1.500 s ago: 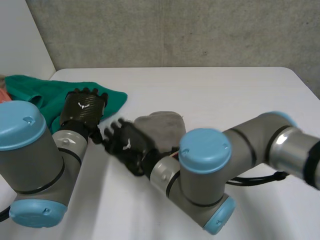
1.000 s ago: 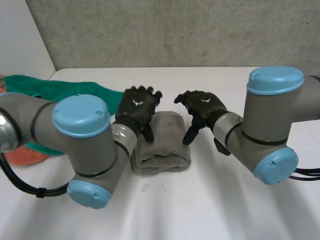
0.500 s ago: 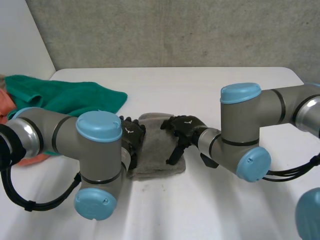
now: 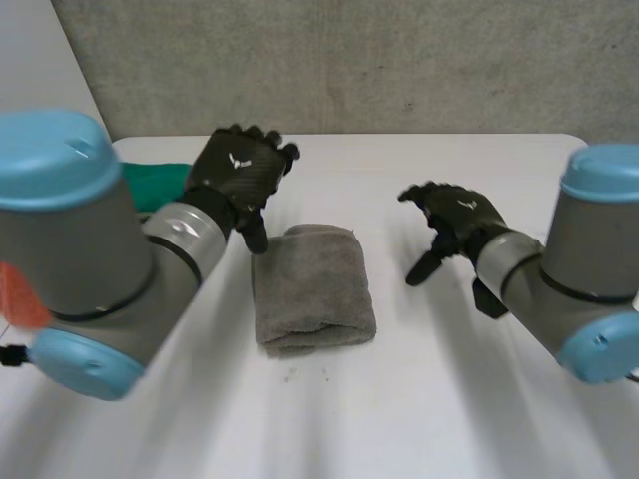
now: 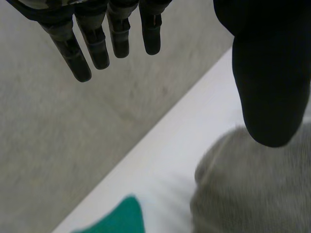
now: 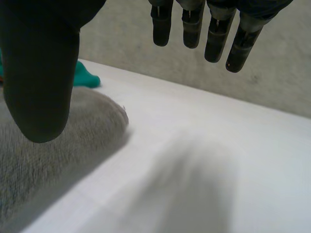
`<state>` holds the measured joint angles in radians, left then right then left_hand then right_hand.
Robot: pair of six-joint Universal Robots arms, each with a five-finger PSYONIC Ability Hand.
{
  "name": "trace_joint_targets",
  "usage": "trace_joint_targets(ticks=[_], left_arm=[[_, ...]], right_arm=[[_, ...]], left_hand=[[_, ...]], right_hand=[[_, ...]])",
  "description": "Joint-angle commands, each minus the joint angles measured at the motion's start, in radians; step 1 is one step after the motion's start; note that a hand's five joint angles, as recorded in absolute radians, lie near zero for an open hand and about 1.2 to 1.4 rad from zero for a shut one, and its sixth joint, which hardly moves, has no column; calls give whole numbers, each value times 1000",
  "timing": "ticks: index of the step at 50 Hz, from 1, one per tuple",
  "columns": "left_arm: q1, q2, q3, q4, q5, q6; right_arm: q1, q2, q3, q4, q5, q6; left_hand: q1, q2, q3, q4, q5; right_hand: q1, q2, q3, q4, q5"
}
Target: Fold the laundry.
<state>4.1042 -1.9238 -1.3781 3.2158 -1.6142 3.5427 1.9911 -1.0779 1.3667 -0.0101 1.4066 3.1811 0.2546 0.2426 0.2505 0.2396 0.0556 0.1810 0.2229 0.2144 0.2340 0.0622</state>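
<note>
Altogether, one white table (image 4: 419,399) carries three cloths, with two hands above it.

1. Grey towel (image 4: 312,287), one. It is folded into a thick oblong and lies flat at the table's middle, between the two hands. Its long side runs away from the robot.

2. Green cloth (image 4: 155,183), one. It lies at the table's far left, apart from the towel and mostly hidden behind the left arm (image 4: 90,269). A corner of it shows beyond the towel in both wrist views.

3. Orange cloth (image 4: 18,294), one. A small patch shows at the table's left, behind the left arm. Its shape cannot be told.

4. Left hand (image 4: 238,178), one. It is raised over the towel's far left corner. The fingers (image 5: 97,43) are straight and loosely spread, and the thumb (image 5: 272,73) hangs down toward that corner. Nothing is grasped. Whether the thumb tip touches the towel cannot be told.

5. Right hand (image 4: 457,218), one. It hangs to the right of the towel, apart from it, above bare table. The fingers are relaxed and the thumb points down. It holds nothing.

6. Arms, two. Both are grey with light-blue caps, the right arm (image 4: 569,289) opposite the left, one on each side of the towel.

7. Grey wall (image 4: 399,60), one. It stands behind the table's far edge.
</note>
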Motion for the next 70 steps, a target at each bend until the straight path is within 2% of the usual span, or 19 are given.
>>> trace_joint_targets(ticks=[1, 7, 13, 25, 36, 40, 41, 43, 49, 52, 60, 64, 70], left_arm=[[102, 86, 4, -134, 370, -100], [120, 85, 1, -162, 444, -150], [122, 86, -2, -162, 444, -153], [126, 85, -7, -162, 444, -153], [125, 83, -7, -160, 442, -154], [122, 81, -10, -160, 444, -154], [120, 83, -10, -160, 444, -154], [119, 81, -10, -160, 444, -154], [119, 80, -10, -160, 444, -154], [119, 78, -12, -160, 442, -154], [119, 77, -12, -160, 442, -154], [117, 75, -12, -160, 442, -154], [114, 72, -12, -159, 442, -154]], right_arm=[[-25, -45, 224, -70, 0, 22], [47, 13, 244, -151, -3, 129], [118, 90, 209, -195, -3, 198], [160, 200, 92, -199, 0, 201], [160, 291, -11, -197, 6, 204], [160, 294, -28, -199, 5, 206], [160, 291, -37, -199, 6, 209], [158, 289, -47, -199, 6, 218], [155, 285, -96, -202, 14, 217], [134, 289, -121, -199, 15, 198], [-98, 317, -239, -202, 51, 10], [-233, 395, -372, -189, 71, -72], [-327, 547, -601, -81, 61, -145]], left_hand=[[-23, -11, -19, -8, 1], [-23, -11, -19, -8, 1], [-23, -11, -19, -9, 1], [-29, -17, -25, -14, -5], [-29, -17, -25, -14, -5], [-29, -17, -25, -14, -5], [-29, -17, -25, -14, -5], [-29, -17, -25, -14, -5], [-32, -20, -28, -17, -8], [-32, -20, -28, -17, -8], [-32, -20, -28, -17, -8], [-32, -20, -28, -17, -8], [-32, -20, -28, -17, -8]], right_hand=[[-6, -48, -40, -59, -62], [-6, -48, -40, -59, -62], [4, -38, -30, -49, -52], [109, 67, 76, 56, 54], [535, 493, 501, 482, 479], [913, 871, 880, 860, 857], [1077, 1035, 1043, 1024, 1021], [1215, 1173, 1181, 1162, 1159], [1215, 1173, 1182, 1162, 1160], [1215, 1173, 1182, 1162, 1160], [1215, 1173, 1182, 1162, 1160], [1215, 1173, 1182, 1162, 1160], [1215, 1173, 1182, 1162, 1160]])
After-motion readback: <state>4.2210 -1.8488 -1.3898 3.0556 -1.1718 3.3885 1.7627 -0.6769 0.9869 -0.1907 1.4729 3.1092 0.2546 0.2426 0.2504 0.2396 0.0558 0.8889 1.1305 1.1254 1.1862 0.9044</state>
